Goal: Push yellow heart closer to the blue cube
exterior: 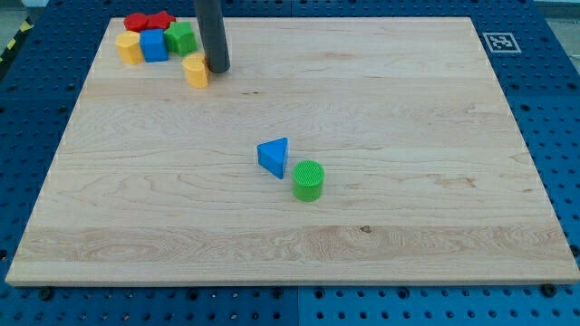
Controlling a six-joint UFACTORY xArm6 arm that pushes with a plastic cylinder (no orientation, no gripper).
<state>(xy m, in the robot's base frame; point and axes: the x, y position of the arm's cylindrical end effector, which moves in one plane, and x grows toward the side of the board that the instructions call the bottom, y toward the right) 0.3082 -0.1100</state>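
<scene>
Yellow heart (pixel 195 70) far left on table (pixel 381 226), near blue cube (pixel 153 45). My tip (pixel 217 69) touching heart's right side. No hand, nothing grasped. Heart likely light, rigid, slides easily; push right flank centrally, may spin.

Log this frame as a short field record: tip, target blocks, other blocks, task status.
tip: my tip at the view's top left, touching the right side of the yellow heart
goal block: blue cube, up and left of the heart, a gap between them
cluster by cube: yellow block on its left, green block on its right, two red blocks behind
board middle: blue triangular block beside green cylinder
surface: wooden board
status: heart not yet against the cube
</scene>
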